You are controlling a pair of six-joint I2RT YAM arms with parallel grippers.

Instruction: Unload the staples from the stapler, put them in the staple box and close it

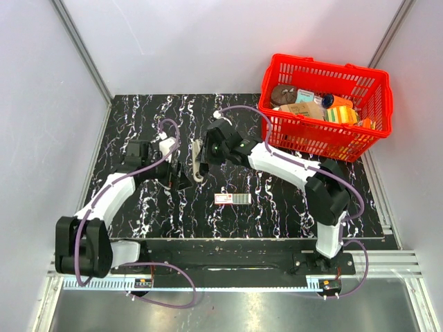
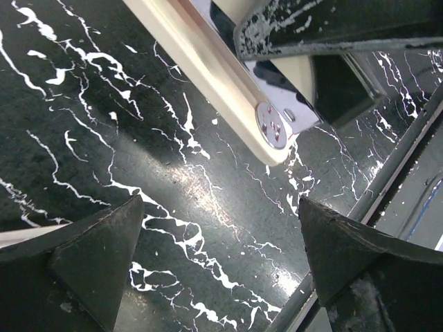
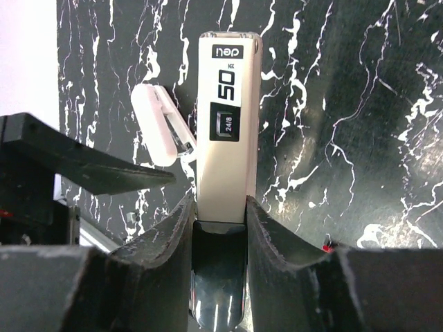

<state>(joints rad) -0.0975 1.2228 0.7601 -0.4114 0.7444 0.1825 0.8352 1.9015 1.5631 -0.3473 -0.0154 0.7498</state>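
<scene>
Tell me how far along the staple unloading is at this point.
Done: no loose staples strip is seen yet on the table beside the red-and-white box. In hand: the right gripper clamps the stapler, its parts swung apart; the left gripper is open beside it. Left: whether staples remain inside cannot be seen.

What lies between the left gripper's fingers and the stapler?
Only bare table, as the left wrist view shows; the open left gripper is apart from the stapler.
</scene>
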